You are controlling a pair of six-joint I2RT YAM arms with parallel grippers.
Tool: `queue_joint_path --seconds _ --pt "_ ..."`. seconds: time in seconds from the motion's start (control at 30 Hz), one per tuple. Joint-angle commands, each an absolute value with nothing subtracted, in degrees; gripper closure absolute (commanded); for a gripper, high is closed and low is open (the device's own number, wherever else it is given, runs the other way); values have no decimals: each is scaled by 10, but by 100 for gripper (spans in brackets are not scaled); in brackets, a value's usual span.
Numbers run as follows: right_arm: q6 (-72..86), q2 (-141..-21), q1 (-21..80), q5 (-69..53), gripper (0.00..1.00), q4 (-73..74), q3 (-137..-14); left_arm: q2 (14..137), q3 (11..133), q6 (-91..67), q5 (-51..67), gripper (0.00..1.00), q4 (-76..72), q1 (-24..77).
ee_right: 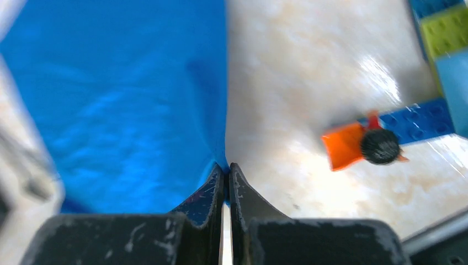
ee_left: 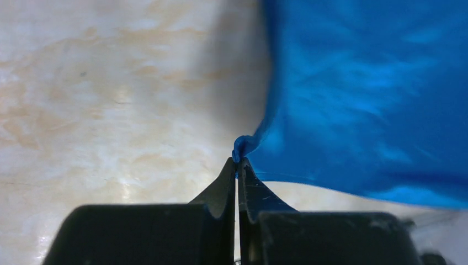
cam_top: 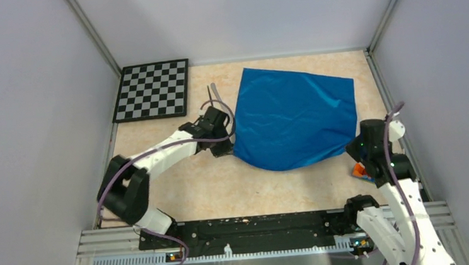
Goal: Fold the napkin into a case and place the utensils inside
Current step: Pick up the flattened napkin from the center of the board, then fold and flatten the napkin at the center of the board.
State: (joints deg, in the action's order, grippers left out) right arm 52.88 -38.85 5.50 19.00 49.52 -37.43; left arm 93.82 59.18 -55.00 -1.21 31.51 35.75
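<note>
Top external: we hold the napkin (cam_top: 294,118) by its near corners, left gripper (ee_left: 238,163) and right gripper (ee_right: 226,167) both pinched on it. First fold, probably; next, lift both corners evenly.

napkin (cam_top: 294,118) centre-right | checkerboard (cam_top: 153,89) far-left | bricks (cam_top: 359,171) near-right of napkin

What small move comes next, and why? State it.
Probably carry both pinched corners toward the far edge, folding the napkin in half: the left gripper and right gripper each look shut on a near corner, and the cloth lies spread open.
</note>
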Motion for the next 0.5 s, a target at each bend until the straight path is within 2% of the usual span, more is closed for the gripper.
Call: queue_joint_path --seconds 0.0,0.13,0.37,0.47 --pt "422 -284 58 109 100 485 -486 757 594 -440 83 100 175 364" --pt "346 -196 58 -2 100 455 -566 639 655 -368 116 100 167 368" --pt "304 -173 58 -110 100 419 -744 494 760 -290 227 100 122 369" --pt "318 -179 58 -119 100 390 -800 462 776 -288 247 100 88 369"
